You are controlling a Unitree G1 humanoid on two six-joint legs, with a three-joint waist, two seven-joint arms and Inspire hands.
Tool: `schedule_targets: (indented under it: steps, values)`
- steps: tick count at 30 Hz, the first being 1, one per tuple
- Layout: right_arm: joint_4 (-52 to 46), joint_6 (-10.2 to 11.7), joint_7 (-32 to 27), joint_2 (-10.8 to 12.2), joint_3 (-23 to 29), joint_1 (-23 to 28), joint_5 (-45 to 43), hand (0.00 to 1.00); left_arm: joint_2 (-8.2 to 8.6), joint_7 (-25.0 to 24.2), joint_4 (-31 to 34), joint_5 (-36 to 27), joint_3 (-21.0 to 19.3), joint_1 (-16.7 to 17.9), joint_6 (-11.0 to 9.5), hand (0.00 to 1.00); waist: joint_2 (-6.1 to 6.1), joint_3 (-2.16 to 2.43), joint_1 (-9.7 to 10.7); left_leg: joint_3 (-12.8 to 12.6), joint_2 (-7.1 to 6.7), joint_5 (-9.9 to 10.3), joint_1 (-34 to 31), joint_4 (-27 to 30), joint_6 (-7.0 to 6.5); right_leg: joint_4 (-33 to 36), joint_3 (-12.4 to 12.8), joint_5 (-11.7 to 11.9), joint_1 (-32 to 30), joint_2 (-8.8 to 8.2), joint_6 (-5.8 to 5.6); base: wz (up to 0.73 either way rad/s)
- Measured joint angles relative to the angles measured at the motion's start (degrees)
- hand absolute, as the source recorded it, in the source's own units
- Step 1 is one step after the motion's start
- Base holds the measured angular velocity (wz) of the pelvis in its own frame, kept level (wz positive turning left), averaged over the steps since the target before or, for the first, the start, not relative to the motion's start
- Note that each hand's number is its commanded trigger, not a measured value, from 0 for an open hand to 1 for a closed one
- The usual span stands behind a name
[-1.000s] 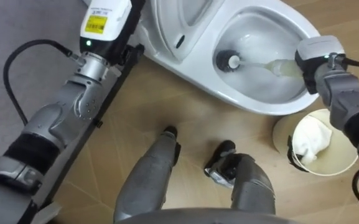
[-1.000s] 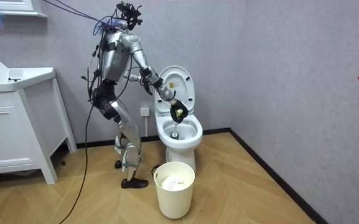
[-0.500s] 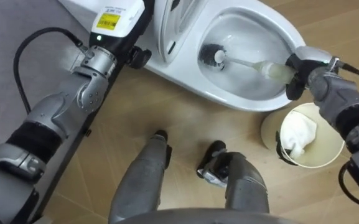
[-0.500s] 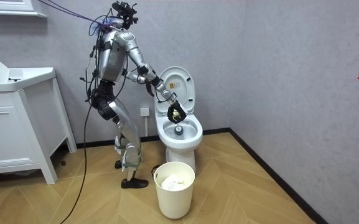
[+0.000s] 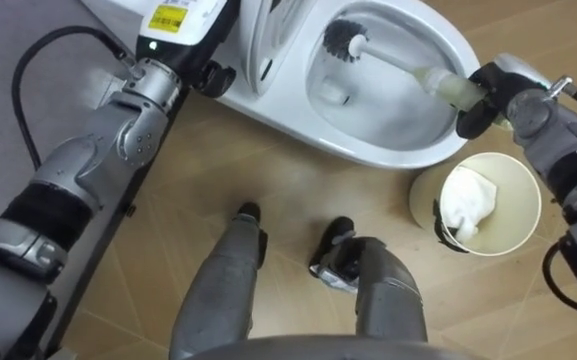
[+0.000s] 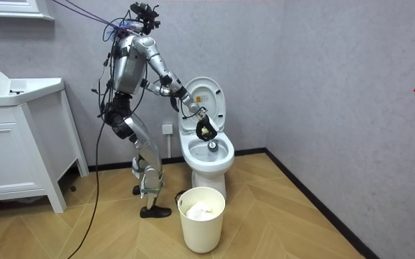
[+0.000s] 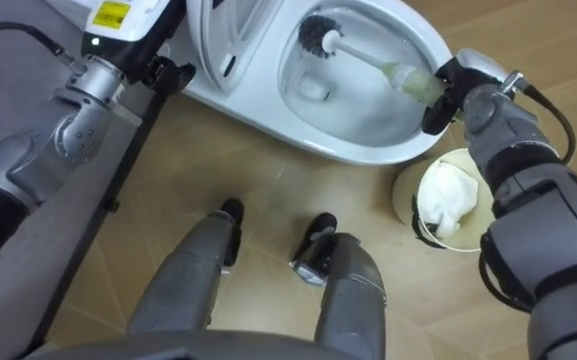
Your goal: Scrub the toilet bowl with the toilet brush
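Your robot stands at the toilet with the brush inside the bowl.
Your right hand (image 5: pixel 488 92) is curled round the pale handle of the toilet brush (image 5: pixel 398 62). Its dark bristle head sits at the back of the toilet bowl (image 5: pixel 368 150). Your left hand (image 5: pixel 190 15) is beside the raised seat, and its fingers cannot be told.

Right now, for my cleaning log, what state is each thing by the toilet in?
Toilet lid: raised, leaning back.
Toilet bowl: uncovered.
Brush: tilted, head inside the bowl at its back, near the lid.
Right robot hand: shut on the brush handle.
Bin: upright on the floor, white wad inside.
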State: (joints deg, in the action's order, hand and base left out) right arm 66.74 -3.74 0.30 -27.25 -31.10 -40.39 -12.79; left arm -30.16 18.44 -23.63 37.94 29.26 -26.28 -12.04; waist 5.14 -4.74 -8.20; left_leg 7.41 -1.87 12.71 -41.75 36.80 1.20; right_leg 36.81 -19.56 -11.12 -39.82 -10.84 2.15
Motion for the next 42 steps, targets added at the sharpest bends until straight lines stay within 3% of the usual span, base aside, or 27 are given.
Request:
schedule_targets:
  steps: [7, 11, 14, 18, 21, 27, 29, 33, 42]
  values:
    - [0.00, 0.51, 0.29, -0.11, 1.93, -0.01, -2.32, 1.00, -0.42, -0.30, -0.12, 2.83, -1.54, -0.22, -0.34, 0.00, -0.05, -0.01, -0.09, -0.10, 0.04, 0.07, -0.79, 0.87, 0.07, 0.82, 0.13, -0.11, -0.89, -0.07, 0.13, -0.01]
    - [-0.61, 0.58, 1.19, -0.21, 1.80, 0.00, -4.86, 1.00, -2.21, -0.52, -0.55, 2.86, -1.69, -0.12, -1.34, 0.00, -0.22, -0.02, -0.56, -0.42, 0.25, 0.08, -0.36, 0.50, 0.17, 0.75, 0.01, -0.02, -0.80, -0.10, 0.44, -0.07]
    - [-0.67, 0.65, 1.11, -0.55, 1.66, 0.05, -9.52, 1.00, -2.38, -0.52, -1.23, 3.71, -1.68, -0.09, -2.15, 0.00, -0.32, 0.01, -1.85, -0.92, 0.23, 0.15, 0.45, -0.09, 0.30, 0.84, 0.58, -0.22, -0.78, -0.17, 0.59, -0.07]
    - [-2.29, 0.65, 1.09, -2.84, -2.24, 0.09, -17.39, 1.00, -2.40, 0.28, -1.39, 5.55, -1.68, -0.05, -2.51, 0.00, -2.55, -0.10, -3.46, 0.11, 0.30, 0.32, 0.34, -0.04, 0.57, 0.33, -0.96, -0.44, -0.09, -0.15, 0.77, 0.08]
    - [-2.52, 0.16, 1.20, -2.92, -5.35, 0.52, -22.66, 1.00, -2.45, 1.45, -2.06, 5.63, -1.69, 0.17, -2.90, 0.00, -3.80, 0.06, -5.38, 0.43, 0.22, 0.39, 0.34, -0.37, 0.68, 0.23, -1.13, -0.65, -0.08, -0.13, 0.73, 0.03]
    - [-2.60, -1.00, 1.63, -3.68, -5.82, 1.72, -27.17, 1.00, -2.54, 2.86, -2.02, 5.67, -6.27, 4.18, -2.89, 0.00, -3.99, 0.18, -7.29, 0.69, 0.20, 0.46, 0.41, -0.25, 0.76, 0.24, -2.04, -1.15, 0.15, -0.27, 0.68, 0.05]
    - [-2.60, -1.02, 1.15, -4.24, -5.82, 3.02, -27.08, 1.00, -2.61, 3.42, -1.91, 5.53, -6.59, 5.17, -2.66, 0.00, -4.41, 0.43, -7.93, 0.83, 0.30, 0.46, 0.48, -0.28, 0.76, -0.18, -2.79, -1.15, 0.78, -0.25, 0.68, 0.14]
    - [-2.56, -1.24, 0.02, -4.98, -5.80, 4.67, -27.01, 1.00, -4.47, 3.90, -1.74, 5.48, -6.67, 7.30, -1.69, 0.00, -4.99, 0.79, -8.56, 1.09, 0.15, 0.48, 0.61, -0.79, 0.65, -0.19, -3.80, -1.25, 1.51, -0.66, 0.51, 0.11]
    - [-2.36, -2.05, -0.93, -5.32, -5.86, 6.28, -27.01, 1.00, -4.50, 4.64, -2.40, 5.48, -6.87, 8.16, 0.82, 0.00, -6.60, 0.99, -9.37, 1.24, 0.18, 0.48, 1.41, -0.05, 0.56, -0.74, -4.25, -1.37, 3.08, -0.75, 0.39, 0.02]
